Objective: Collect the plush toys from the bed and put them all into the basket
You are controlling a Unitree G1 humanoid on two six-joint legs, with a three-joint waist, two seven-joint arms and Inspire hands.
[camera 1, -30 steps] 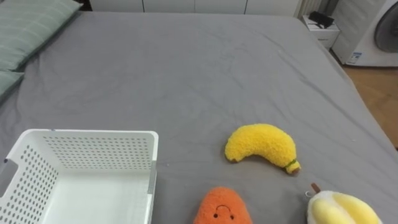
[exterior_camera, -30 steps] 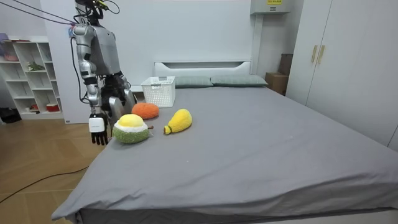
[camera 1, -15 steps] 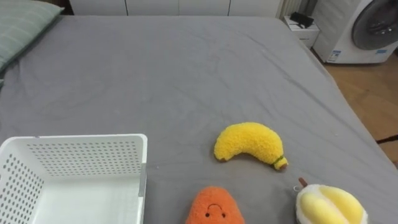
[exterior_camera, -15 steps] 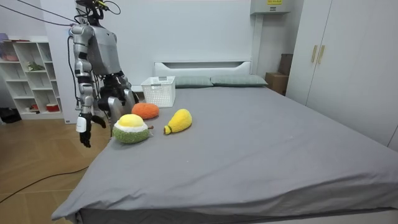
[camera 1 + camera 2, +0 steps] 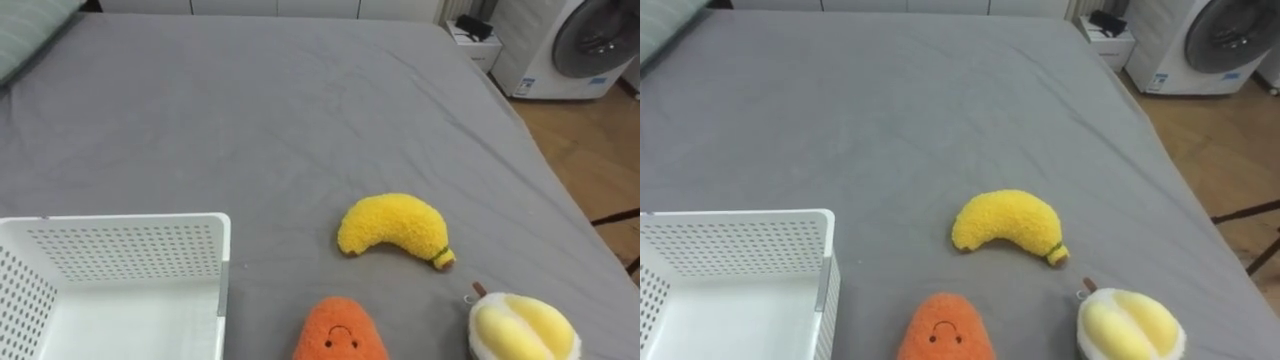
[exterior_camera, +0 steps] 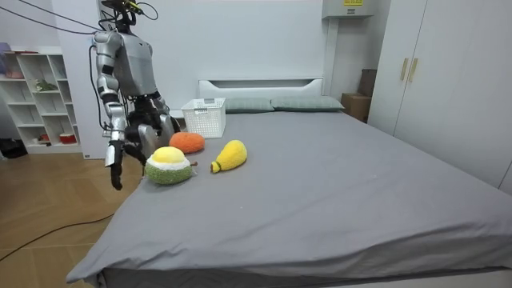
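Three plush toys lie on the grey bed (image 5: 250, 110): a yellow banana (image 5: 392, 226), an orange carrot with a face (image 5: 338, 332) at the near edge, and a yellow-and-white durian-like fruit (image 5: 522, 328) at the near right. A white perforated basket (image 5: 120, 222) stands empty on the bed at the near left. In the room view I stand at the bedside on the room view's left, by the fruit plush (image 6: 169, 166), the carrot (image 6: 187, 142) and the banana (image 6: 230, 155). My right hand (image 6: 116, 164) hangs open beside the bed, apart from the toys.
A washing machine (image 5: 585, 40) and a small white nightstand (image 5: 470, 25) stand past the bed's far right corner, with wooden floor along the right side. Pillows (image 6: 272, 104) lie at the headboard. A white shelf (image 6: 40, 96) is behind me; wardrobes (image 6: 448, 88) line the room view's right.
The eye view has shifted, so basket and toys sit further left in the picture. My right arm swung out from my side and has come partly back; the toys have not moved.
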